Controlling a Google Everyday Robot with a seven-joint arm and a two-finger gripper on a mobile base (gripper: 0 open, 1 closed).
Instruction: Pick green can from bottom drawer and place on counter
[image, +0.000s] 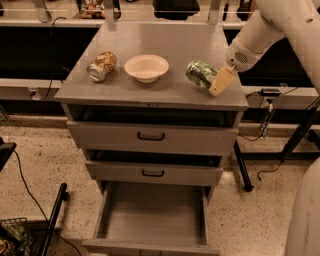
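Observation:
The green can (201, 73) lies tilted on its side at the right of the counter (160, 95), low over or resting on its surface. My gripper (210, 82) reaches in from the right on a white arm and is opening around the can. One tan finger (221, 81) shows on the can's near right side; the other is hidden behind it. The bottom drawer (155, 215) is pulled out at the foot of the cabinet, and its grey floor holds nothing.
A white bowl (146, 67) sits mid-counter, and a tan-and-gold can (102, 65) lies on its side at the left. The two upper drawers (151, 136) stand slightly ajar. A black pole (54, 220) and cables lie on the floor at left.

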